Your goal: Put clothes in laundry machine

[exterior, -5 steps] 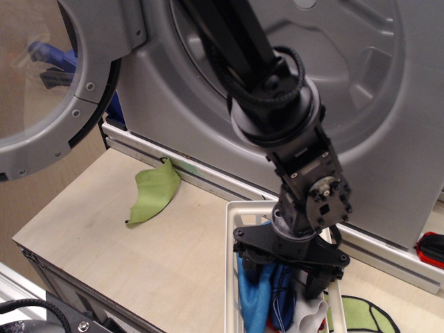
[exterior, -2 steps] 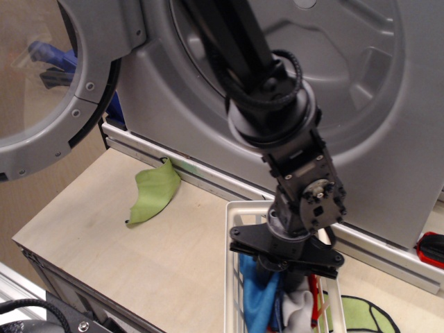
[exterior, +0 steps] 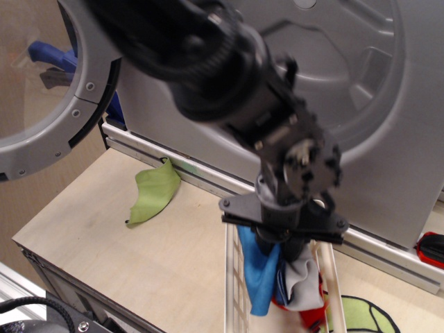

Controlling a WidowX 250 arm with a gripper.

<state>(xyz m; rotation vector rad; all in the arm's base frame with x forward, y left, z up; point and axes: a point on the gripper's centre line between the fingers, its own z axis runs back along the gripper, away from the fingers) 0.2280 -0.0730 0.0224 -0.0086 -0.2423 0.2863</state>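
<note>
There is only one view. At centre-right of the frame the gripper [exterior: 281, 243] hangs just above the white basket [exterior: 232, 277], its fingers closed on the clothes [exterior: 277, 277]: a bright blue cloth, a grey-white piece and red bits dangle beneath it in a loose bundle. A second ago the gripper sat lower, down among the clothes inside the basket; now it has risen, and the bundle has come up with it, most of it still below the basket rim, with the red bits lowest. The arm is blurred, so I judge it is in motion. That suggests the grasp has succeeded and the lift is under way.

The laundry machine [exterior: 361, 76] fills the top and right of the frame, its round drum opening right behind the arm, and its door [exterior: 48, 97] stands open at upper left. A green cloth [exterior: 154, 193] lies on the wooden table [exterior: 90, 236] at left, untouched. Next the bundle needs carrying up into the drum; a trailing piece could slip loose.
</note>
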